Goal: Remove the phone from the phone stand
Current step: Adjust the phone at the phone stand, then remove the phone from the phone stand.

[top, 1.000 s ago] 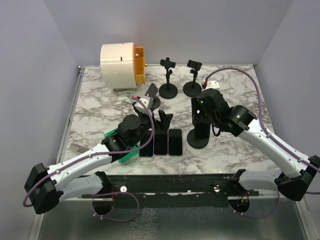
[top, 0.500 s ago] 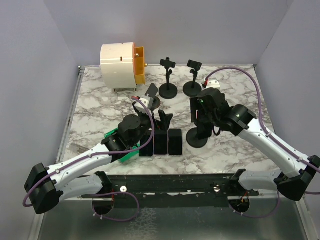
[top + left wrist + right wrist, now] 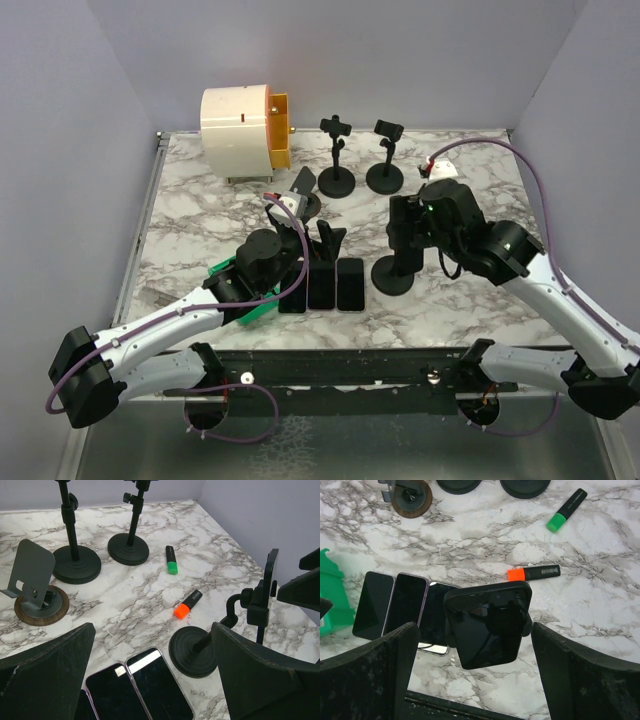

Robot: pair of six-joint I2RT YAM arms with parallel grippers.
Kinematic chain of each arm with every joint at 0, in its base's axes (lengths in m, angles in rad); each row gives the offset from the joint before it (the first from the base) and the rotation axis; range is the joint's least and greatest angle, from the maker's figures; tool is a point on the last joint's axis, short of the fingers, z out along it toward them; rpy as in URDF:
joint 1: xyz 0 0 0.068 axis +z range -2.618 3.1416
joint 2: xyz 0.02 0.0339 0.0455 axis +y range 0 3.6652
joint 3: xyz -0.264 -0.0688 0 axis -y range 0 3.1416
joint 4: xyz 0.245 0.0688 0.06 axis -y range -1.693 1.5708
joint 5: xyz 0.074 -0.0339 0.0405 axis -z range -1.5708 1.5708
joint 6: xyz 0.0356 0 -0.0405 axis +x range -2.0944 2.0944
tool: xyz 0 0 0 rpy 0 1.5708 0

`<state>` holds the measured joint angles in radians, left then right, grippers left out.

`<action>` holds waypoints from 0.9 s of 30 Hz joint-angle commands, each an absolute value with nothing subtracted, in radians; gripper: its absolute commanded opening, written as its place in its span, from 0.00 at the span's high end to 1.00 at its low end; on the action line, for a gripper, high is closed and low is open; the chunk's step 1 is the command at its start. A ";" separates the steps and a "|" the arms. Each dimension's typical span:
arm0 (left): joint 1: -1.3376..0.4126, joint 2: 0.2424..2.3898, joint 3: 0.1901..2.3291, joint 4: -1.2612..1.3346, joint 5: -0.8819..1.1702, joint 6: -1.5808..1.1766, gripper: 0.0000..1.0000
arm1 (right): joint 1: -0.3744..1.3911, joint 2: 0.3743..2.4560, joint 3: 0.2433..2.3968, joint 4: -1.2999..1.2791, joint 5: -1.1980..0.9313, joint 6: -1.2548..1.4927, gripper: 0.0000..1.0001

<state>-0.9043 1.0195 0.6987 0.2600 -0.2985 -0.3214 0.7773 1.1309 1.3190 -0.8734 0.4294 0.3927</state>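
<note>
A black phone [image 3: 487, 622] sits clamped in the phone stand [image 3: 393, 277], screen facing my right wrist camera. My right gripper [image 3: 474, 630] is open, its fingers [image 3: 375, 675] standing on either side of the phone without gripping it. In the left wrist view the phone [image 3: 271, 575] shows edge-on above the stand's round base [image 3: 197, 652]. From above, the right gripper [image 3: 408, 225] hovers at the stand's top. My left gripper [image 3: 322, 243] is open and empty over three phones [image 3: 321, 287] lying flat side by side.
Two empty black stands [image 3: 337, 180] [image 3: 385, 178] and a round wood-based holder [image 3: 300, 203] stand behind. A white and orange drum [image 3: 245, 122] sits far left. Green [image 3: 565, 511] and orange [image 3: 534, 573] markers lie near the stand. A green object [image 3: 240, 290] lies under the left arm.
The right gripper's jaws have spread wider and the right arm has shifted a little to the right. The phone stays in the stand. The left arm has not moved.
</note>
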 commanded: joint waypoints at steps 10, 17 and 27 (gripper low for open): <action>-0.902 1.032 0.688 0.261 -0.282 -0.330 0.01 | 0.707 0.948 1.237 -0.658 0.191 0.217 0.01; -0.903 1.036 0.685 0.262 -0.289 -0.325 0.01 | 0.707 0.878 1.227 -0.550 0.243 0.188 0.02; -0.904 1.058 0.684 0.264 -0.297 -0.326 0.01 | 0.707 0.867 1.217 -0.578 0.140 0.081 0.00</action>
